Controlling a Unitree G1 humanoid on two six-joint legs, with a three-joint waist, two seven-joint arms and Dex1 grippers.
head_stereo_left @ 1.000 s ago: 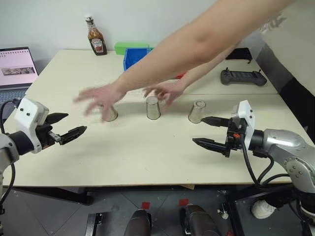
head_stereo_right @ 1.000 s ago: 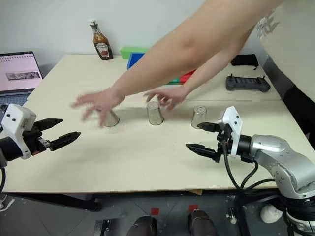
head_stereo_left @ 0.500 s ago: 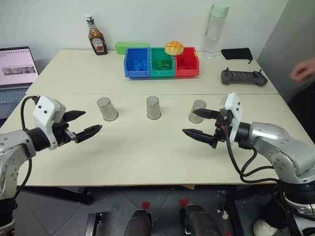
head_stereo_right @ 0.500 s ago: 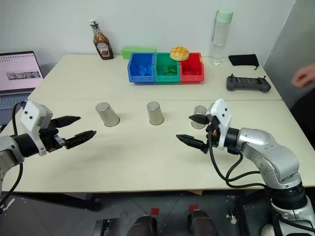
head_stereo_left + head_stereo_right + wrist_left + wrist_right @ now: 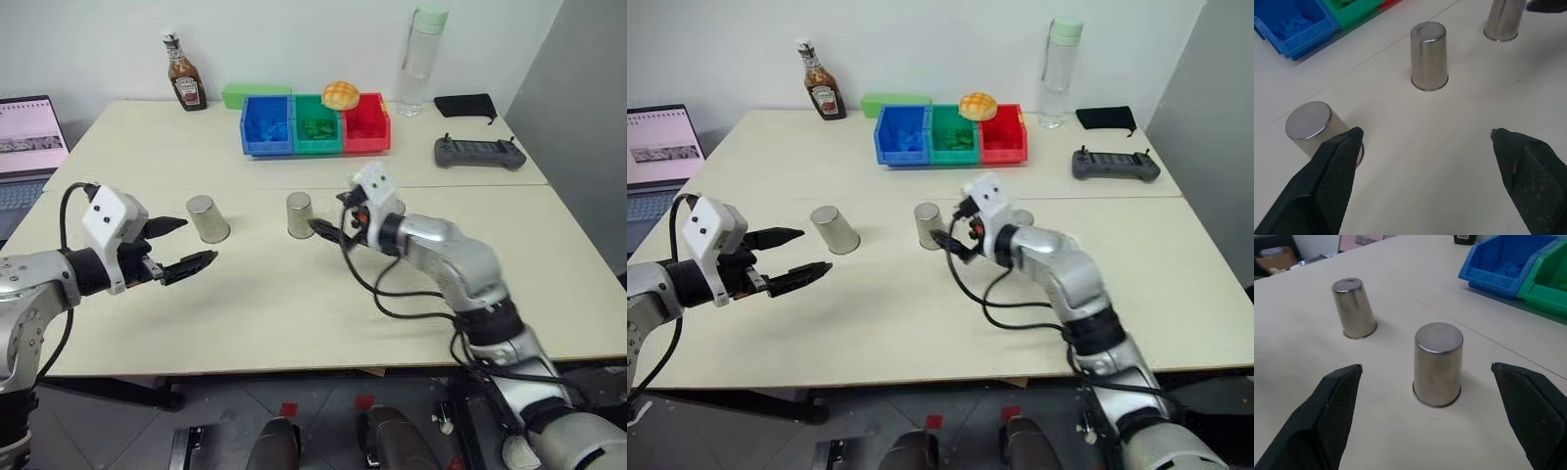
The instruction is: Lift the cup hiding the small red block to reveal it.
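Moved: the right gripper (image 5: pixel 331 217) has swung in from the right cup (image 5: pixel 1022 217) toward the middle cup (image 5: pixel 300 214); the person's arms are gone.
Right jaws: spread wide, still short of the middle cup, not touching.
Left gripper (image 5: pixel 181 249): jaws spread, near the left cup (image 5: pixel 207 217).
Cups: three upturned in a row on the counter (image 5: pixel 255 304).
Red block: not visible.
Behind: bins (image 5: pixel 314 123), ketchup bottle (image 5: pixel 181 73), water bottle (image 5: pixel 415 48), controller (image 5: pixel 477 152), laptop (image 5: pixel 29 137).
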